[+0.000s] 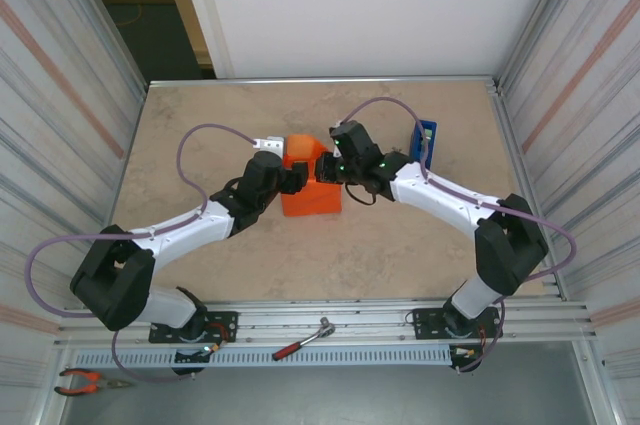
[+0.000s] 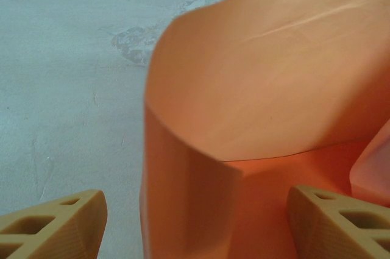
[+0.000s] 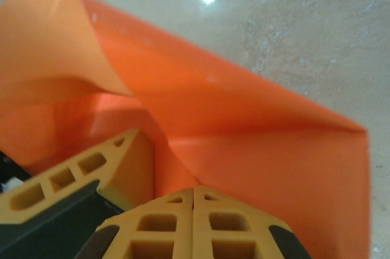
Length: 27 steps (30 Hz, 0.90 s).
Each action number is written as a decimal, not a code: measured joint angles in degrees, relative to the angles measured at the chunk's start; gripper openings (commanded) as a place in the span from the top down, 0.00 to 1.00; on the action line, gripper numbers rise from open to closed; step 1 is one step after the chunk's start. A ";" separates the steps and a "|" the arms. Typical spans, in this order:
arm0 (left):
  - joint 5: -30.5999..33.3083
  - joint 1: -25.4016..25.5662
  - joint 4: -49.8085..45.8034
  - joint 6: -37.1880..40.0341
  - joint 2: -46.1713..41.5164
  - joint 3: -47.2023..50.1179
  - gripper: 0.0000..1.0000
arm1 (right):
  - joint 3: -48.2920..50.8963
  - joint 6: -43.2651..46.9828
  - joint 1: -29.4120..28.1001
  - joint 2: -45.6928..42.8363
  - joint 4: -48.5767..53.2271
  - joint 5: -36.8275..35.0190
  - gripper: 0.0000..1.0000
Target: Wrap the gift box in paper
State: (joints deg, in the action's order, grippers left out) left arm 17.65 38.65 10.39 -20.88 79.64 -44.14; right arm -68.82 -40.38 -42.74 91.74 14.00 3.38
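Top view: bright, even overhead light, with faint soft shadows on the table [image 1: 400, 245]. Side walls [image 1: 60, 95] splay at 3 and 9 o'clock, wide-angle. Right wrist: white glare spot at 12 o'clock. Both wrist views: paper [image 2: 262, 88] blurred close up.

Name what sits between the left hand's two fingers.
The folded orange paper, standing up between the spread fingers, as the left wrist view shows.

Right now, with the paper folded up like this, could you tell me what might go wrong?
1. The paper stands curled and loose in front of the open left gripper, so only the right gripper holds the fold and it may spring flat.
2. The right gripper, shut, seems to pinch the paper; a sideways move could drag or tear it.
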 measured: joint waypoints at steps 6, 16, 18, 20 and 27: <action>-0.02 0.02 -0.13 -0.17 -0.02 -0.02 0.22 | 0.02 2.56 -2.01 0.07 0.42 -4.39 1.00; 0.02 0.11 -0.24 -0.20 -0.02 -0.02 0.23 | 2.49 2.05 -0.92 -3.50 -0.33 -1.11 1.00; 0.02 0.11 -0.24 -0.20 -0.02 -0.02 0.23 | 2.82 1.77 0.20 -5.81 -0.17 0.42 1.00; 0.02 0.11 -0.26 -0.20 -0.02 -0.04 0.23 | 2.89 1.22 2.12 -8.79 -0.35 1.66 1.00; 0.02 0.11 -0.33 -0.20 -0.02 -0.11 0.23 | 6.12 -1.86 10.51 -14.21 -4.22 3.37 1.00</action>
State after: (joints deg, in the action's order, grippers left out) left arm 17.67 38.76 10.07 -21.08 79.61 -44.25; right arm -62.70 -42.24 -32.23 77.54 9.78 6.74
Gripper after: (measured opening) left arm 0.775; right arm 0.060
